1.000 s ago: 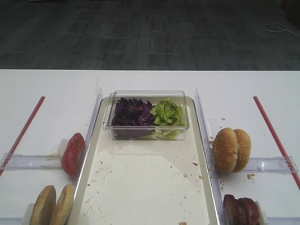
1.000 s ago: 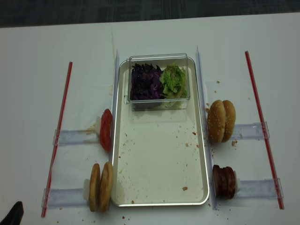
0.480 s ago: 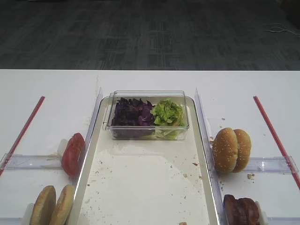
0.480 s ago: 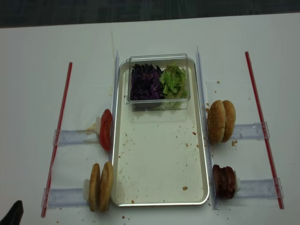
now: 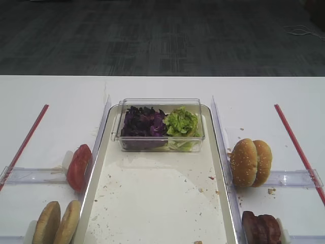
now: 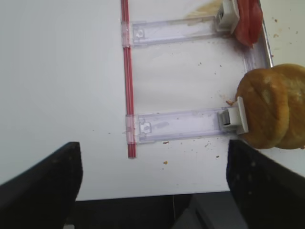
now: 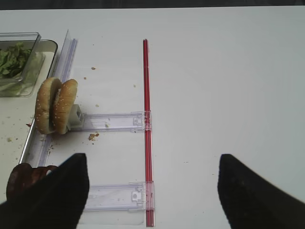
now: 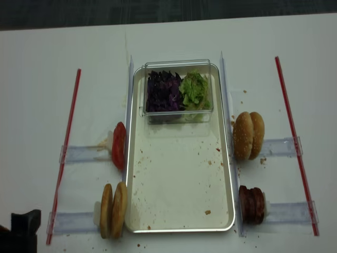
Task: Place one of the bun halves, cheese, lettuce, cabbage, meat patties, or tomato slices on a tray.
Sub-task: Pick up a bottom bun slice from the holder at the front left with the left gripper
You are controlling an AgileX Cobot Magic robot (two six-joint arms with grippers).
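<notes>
The long cream-white tray lies mid-table with crumbs on it. Two smooth bun halves stand on edge by its left rim, with red tomato slices behind them. Dark meat patties stand by the right rim. Purple cabbage and green lettuce fill a clear box at the tray's far end. No cheese shows. My left gripper hangs open over the table's near edge, left of the bun halves. My right gripper is open over bare table, right of the meat patties.
Two sesame-seeded bun halves stand on a clear rail by the tray's right rim. Red strips run along both sides, crossed by clear plastic rails. The table's near edge lies just below the left gripper.
At the lower left corner of the top-down view, the left arm's dark end has come further into the picture. The food and tray have not moved.
</notes>
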